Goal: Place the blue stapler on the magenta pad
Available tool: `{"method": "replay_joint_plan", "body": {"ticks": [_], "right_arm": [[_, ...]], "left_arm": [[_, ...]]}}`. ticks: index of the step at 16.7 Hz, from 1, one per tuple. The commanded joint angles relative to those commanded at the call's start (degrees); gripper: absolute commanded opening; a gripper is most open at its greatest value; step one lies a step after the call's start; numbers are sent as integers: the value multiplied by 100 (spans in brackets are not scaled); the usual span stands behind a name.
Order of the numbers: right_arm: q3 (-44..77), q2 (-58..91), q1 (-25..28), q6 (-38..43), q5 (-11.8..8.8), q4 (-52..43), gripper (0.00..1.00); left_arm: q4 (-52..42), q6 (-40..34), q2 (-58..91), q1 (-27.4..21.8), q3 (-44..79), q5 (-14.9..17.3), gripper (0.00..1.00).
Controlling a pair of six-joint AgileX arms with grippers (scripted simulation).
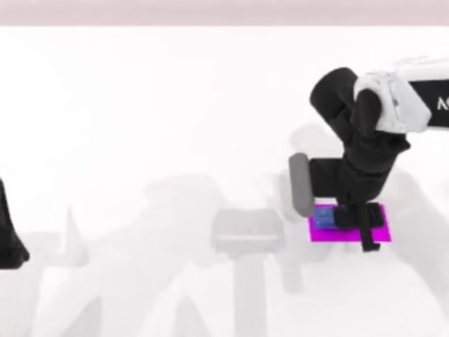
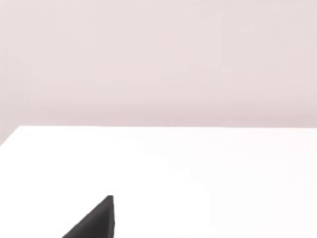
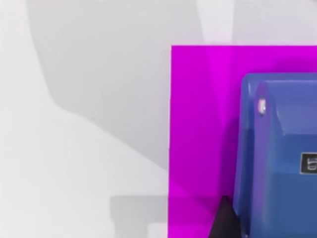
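Observation:
The blue stapler lies on the magenta pad right of the table's middle, near the front. My right gripper reaches down over it and hides most of it, shut on the stapler. In the right wrist view the blue stapler rests on the magenta pad, with one dark fingertip against its side. The other finger is out of view. My left gripper is parked at the table's left edge. Its wrist view shows one dark finger over bare white table.
The white table ends at a far edge below a pale wall. A grey rounded part of the right wrist hangs just left of the pad. Soft grey shadows lie across the table's front half.

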Motion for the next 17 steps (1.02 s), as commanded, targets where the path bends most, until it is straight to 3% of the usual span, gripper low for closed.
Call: {"method": "replay_joint_plan", "body": {"ticks": [1,14,17], "right_arm": [[0,0,0,0,0,0,0],[0,0,0,0,0,0,98],[0,0,0,0,0,0,100]], "left_arm": [[0,0,0,0,0,0,100],[0,0,0,0,0,0,100],[0,0,0,0,0,0,100]]}}
